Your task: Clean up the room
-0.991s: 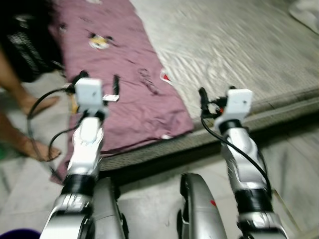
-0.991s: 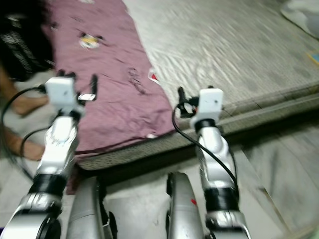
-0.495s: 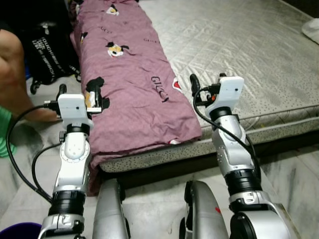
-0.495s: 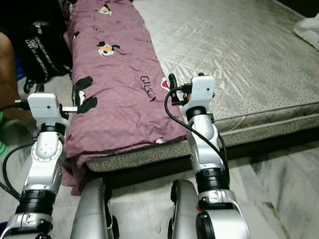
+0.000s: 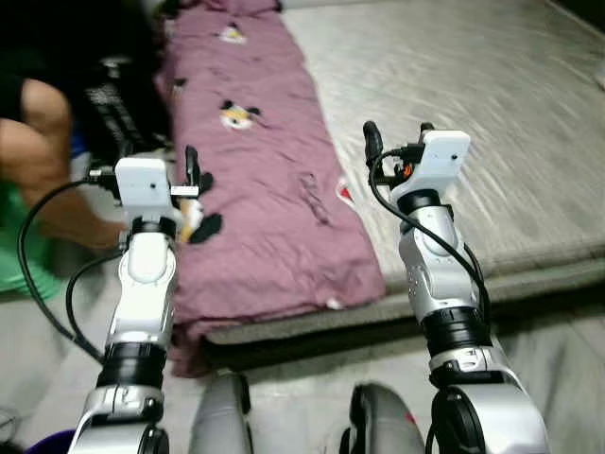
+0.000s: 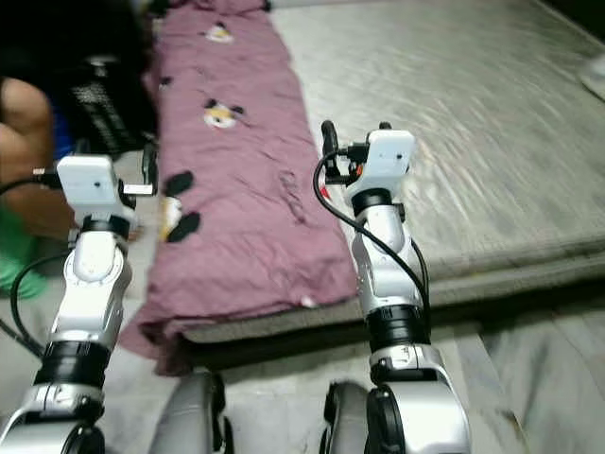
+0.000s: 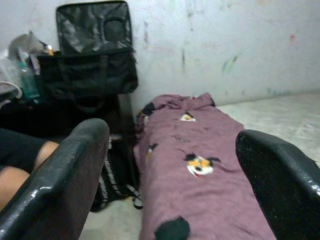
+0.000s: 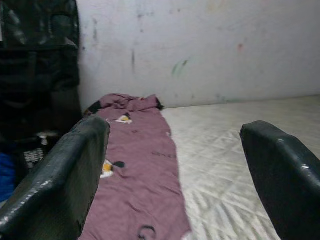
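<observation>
Camera shifted, blurrier; purple blanket [image 5: 274, 218] seemingly beyond both spread fingers [image 7: 60, 185], untouched

- A person's bare bent leg [image 5: 38, 161] beside the bed's left edge.
- Green plastic stool on the floor under that leg.
- Black soft bags [image 7: 87, 70] stacked against the pale, stained wall [image 8: 210, 45].

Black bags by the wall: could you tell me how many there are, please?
2: an upright black case against the wall, and a black duffel bag before it. Others may be hidden.
</observation>
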